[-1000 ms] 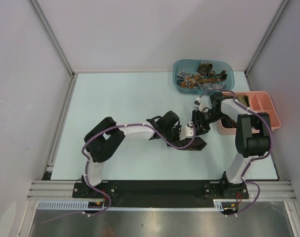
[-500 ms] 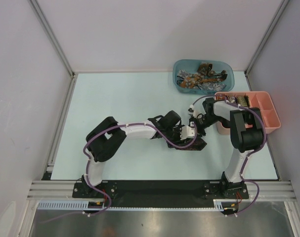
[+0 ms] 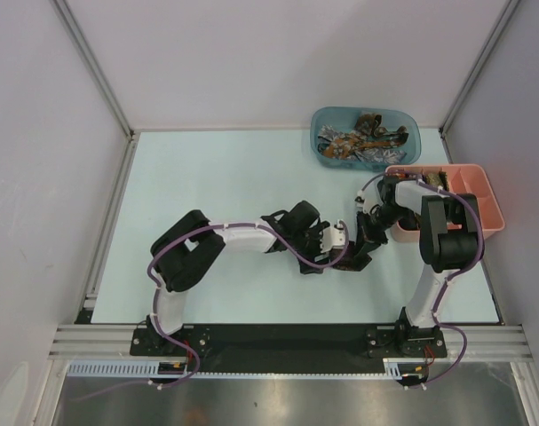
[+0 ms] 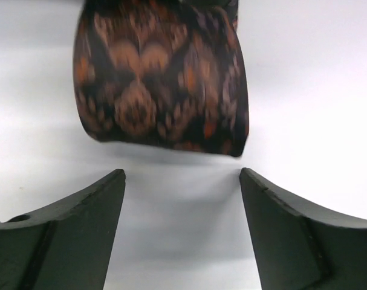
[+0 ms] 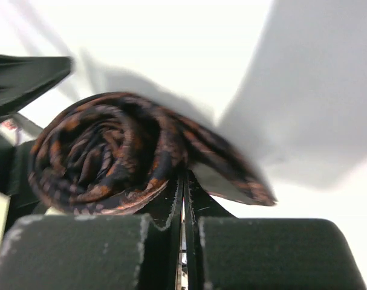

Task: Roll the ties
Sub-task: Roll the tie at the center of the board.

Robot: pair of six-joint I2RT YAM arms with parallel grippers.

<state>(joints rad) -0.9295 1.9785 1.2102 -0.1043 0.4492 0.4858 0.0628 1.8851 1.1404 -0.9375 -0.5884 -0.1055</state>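
Observation:
A dark brown tie with an orange pattern, rolled into a coil (image 5: 110, 154), hangs at the tips of my right gripper (image 5: 183, 175), which is shut on its outer layer. From above, the roll (image 3: 359, 256) sits low over the table between the two arms, with the right gripper (image 3: 368, 236) coming down on it from the far side. My left gripper (image 4: 182, 175) stands open a little short of the roll (image 4: 162, 78), with only bare table between its fingers (image 4: 104, 199). In the top view the left gripper (image 3: 340, 251) lies just left of the roll.
A blue tub (image 3: 409, 142) at the back right holds several loose ties (image 3: 358, 138). A pink compartment tray (image 3: 482, 200) stands at the right edge, close behind the right arm. Grey walls and rails enclose the table.
My left gripper has opened and let go of the roll. My right gripper has shut on the rolled tie and moved down toward the table.

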